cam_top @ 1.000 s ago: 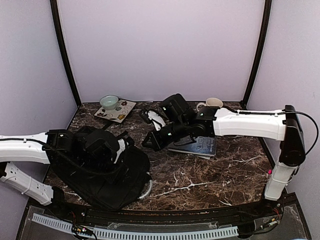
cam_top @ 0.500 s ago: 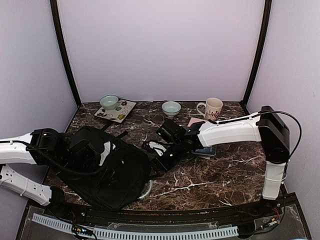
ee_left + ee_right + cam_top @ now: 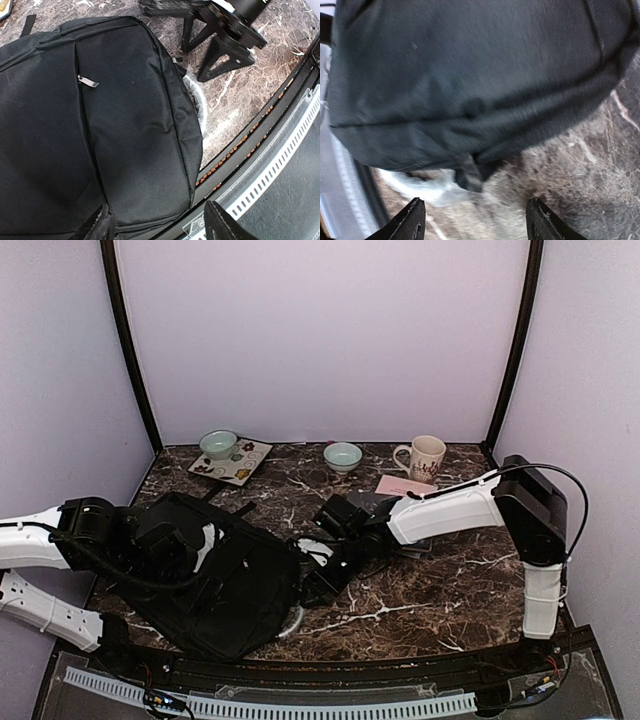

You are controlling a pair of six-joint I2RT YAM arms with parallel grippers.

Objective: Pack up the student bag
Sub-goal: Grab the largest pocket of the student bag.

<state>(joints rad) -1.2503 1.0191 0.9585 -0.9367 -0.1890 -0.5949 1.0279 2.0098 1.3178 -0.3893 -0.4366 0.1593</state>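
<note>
I see the student bag lying flat on the dark marble table, left of centre, close to the near edge. Left gripper hangs over the bag, jaws wide, gripping nothing. Right gripper sits low at the bag's right edge, jaws wide, empty.

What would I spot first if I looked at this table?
The big black bag jumps out first, lying flat on the near left of the dark marble table. Next come the two white arms: the left gripper hangs open over the bag, and the right gripper is open at the bag's edge near the middle of the table. A mug stands at the back right.
</note>
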